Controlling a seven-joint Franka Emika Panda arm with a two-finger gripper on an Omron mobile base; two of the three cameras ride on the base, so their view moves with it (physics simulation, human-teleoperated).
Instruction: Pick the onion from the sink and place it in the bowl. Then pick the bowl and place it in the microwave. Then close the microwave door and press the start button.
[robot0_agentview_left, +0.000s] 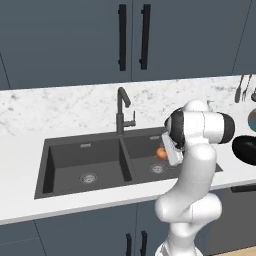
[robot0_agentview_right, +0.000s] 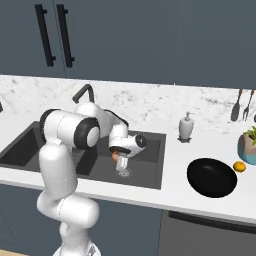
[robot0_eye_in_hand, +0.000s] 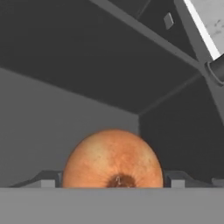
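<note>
2 spread fingers (robot0_eye_in_hand: 112, 181) flank onion (robot0_eye_in_hand: 113, 158), seemingly clear of sink (robot0_eye_in_hand: 52, 131) walls.

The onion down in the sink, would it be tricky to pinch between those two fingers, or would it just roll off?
The onion looks round and smooth, so it could probably roll across the flat floor of the sink if nudged off-centre. It seems firm rather than squashy, so a pinch should hold. The open gripper stands on either side of it, and a centred squeeze would likely keep it from slipping.
</note>
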